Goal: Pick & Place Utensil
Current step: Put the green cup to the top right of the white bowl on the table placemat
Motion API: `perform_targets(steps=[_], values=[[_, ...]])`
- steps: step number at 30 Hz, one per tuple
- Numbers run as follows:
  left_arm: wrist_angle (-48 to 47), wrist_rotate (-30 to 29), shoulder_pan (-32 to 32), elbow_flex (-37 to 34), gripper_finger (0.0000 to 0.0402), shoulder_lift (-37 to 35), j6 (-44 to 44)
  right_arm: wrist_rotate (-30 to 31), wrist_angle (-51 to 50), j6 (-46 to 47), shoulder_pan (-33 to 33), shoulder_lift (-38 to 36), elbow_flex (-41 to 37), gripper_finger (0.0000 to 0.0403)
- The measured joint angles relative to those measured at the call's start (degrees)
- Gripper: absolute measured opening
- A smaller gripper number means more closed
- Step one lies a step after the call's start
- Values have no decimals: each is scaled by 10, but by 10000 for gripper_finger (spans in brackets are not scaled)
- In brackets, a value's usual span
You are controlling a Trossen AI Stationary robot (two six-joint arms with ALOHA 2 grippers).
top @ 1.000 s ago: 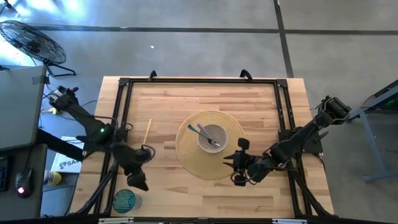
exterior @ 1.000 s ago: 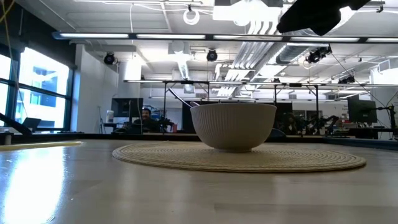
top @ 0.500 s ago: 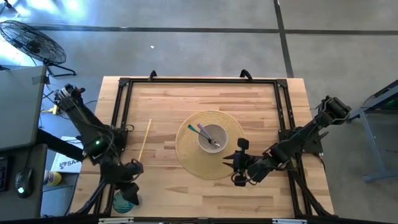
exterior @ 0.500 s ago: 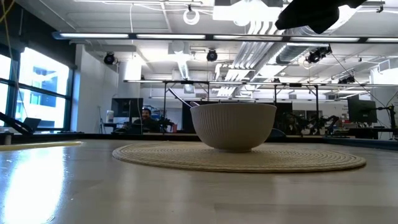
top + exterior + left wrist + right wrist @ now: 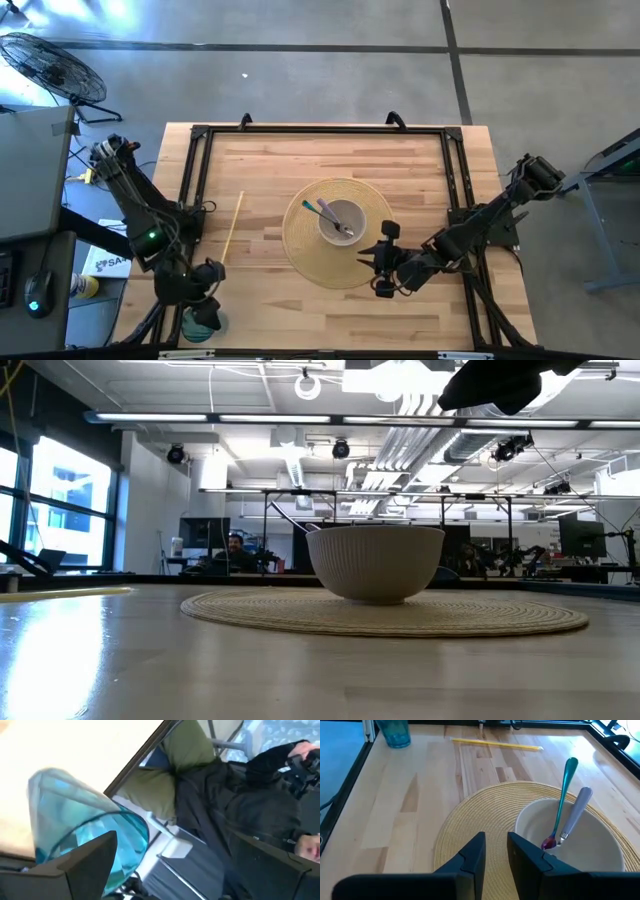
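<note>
- Left end effector point(image 5: 203, 312) over the blue glass point(image 5: 198, 323) at the near left corner of the worktop point(image 5: 270, 170), fingers point(image 5: 85, 865) spread wide, nothing gripped.
- Right end effector point(image 5: 495, 851) parked at the near edge of the woven mat point(image 5: 300, 255), fingers nearly closed, empty.
- Two utensils already in the white bowl point(image 5: 341, 222) on the mat: teal spoon point(image 5: 561, 795) and pale-handled one point(image 5: 575, 812), leaning together.
- Yellow stick point(image 5: 233, 228) flat on the wood, between glass and mat, well apart from both.
- Likely next: fetching the blue glass. Best done by coming down to it with fingers open, then closing on it.
- Worth going in slowly to avoid tipping it.
</note>
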Motion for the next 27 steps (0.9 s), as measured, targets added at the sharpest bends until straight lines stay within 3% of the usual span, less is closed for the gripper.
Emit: perform_targets(steps=[9, 21, 27], values=[[-16, 5, 0, 0, 378, 26, 33, 10, 0, -1, 0, 0, 0, 74], [-23, 12, 0, 0, 378, -17, 89, 25, 0, -1, 0, 0, 0, 73], [-31, -83, 0, 0, 378, -83, 165, 30, 1, -7, 0, 0, 0, 73]])
